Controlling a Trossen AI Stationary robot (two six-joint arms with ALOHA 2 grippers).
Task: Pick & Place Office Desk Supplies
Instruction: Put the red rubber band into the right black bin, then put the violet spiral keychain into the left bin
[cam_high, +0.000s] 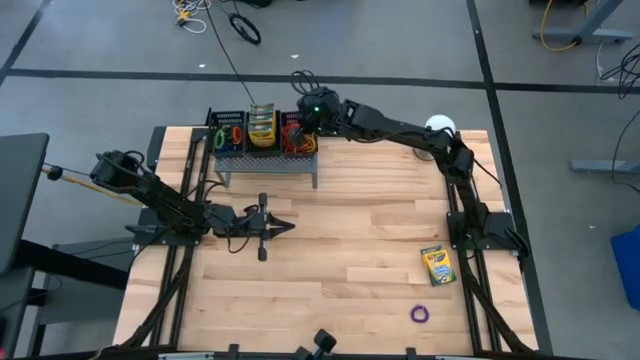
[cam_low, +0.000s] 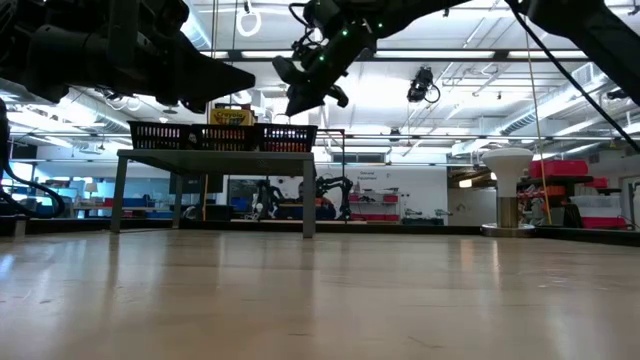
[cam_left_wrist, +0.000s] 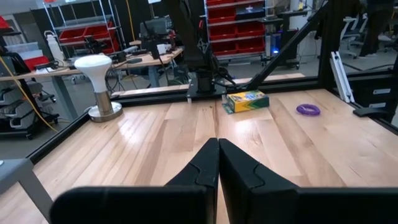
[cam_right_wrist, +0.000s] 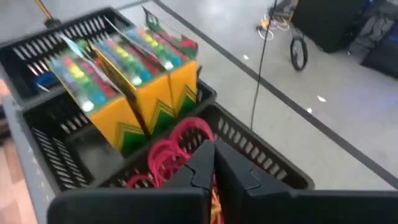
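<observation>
Crayon boxes, yellow and green cardboard, stand upright (cam_high: 261, 128) in the middle compartment of a black wire-mesh organiser tray (cam_high: 262, 153) on the far side of the wooden table (cam_high: 340, 250) seen from above; loose rubber-band loops fill the compartments on either side. Another crayon box (cam_high: 437, 265) lies flat near the right arm's base, with a purple rubber band (cam_high: 420, 314) nearer the front edge. The right gripper (cam_high: 303, 120) hangs over the tray's right compartment; the left gripper (cam_high: 285, 226) hovers above mid-table.

From table level, the tray (cam_low: 222, 137) sits on a small grey stand.

The left wrist camera shows its fingers (cam_left_wrist: 205, 165) pressed together, empty.

The right wrist camera shows fingers (cam_right_wrist: 202, 163) closed together, holding nothing, above red rubber bands (cam_right_wrist: 177, 146).
</observation>
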